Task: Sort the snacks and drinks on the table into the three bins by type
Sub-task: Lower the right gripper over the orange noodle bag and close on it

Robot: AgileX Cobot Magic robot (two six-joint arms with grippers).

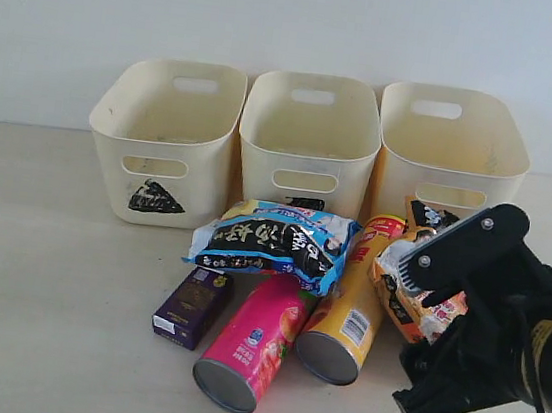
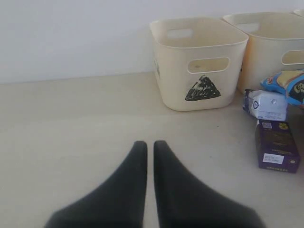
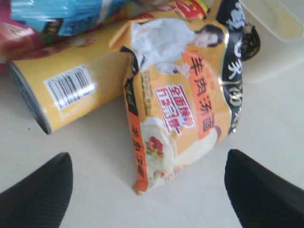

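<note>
Jaws of the right gripper (image 3: 147, 164) stand spread wide and hold nothing. The orange bag (image 3: 175, 109) lies on the table (image 1: 44, 289) just ahead of them, against the yellow-orange tube (image 3: 71, 90). The left gripper (image 2: 149, 145) hangs over bare table with its jaws pressed together, also holding nothing.

Sorting looks barely begun. Nothing shows inside the left bin (image 1: 203, 147), middle bin (image 1: 259, 179) or right bin (image 1: 399, 186). The pink tube (image 1: 255, 340), blue-black bag (image 1: 272, 238), purple box (image 1: 191, 304) and small white box (image 2: 266, 104) all lie in front of the bins, so by my reckoning all six items remain.

The orange bag shows a man's portrait and the characters 羊肉汤面. The yellow-orange tube carries a barcode, and the left bin bears a black scribbled triangle. Other lettering is too small to read.
</note>
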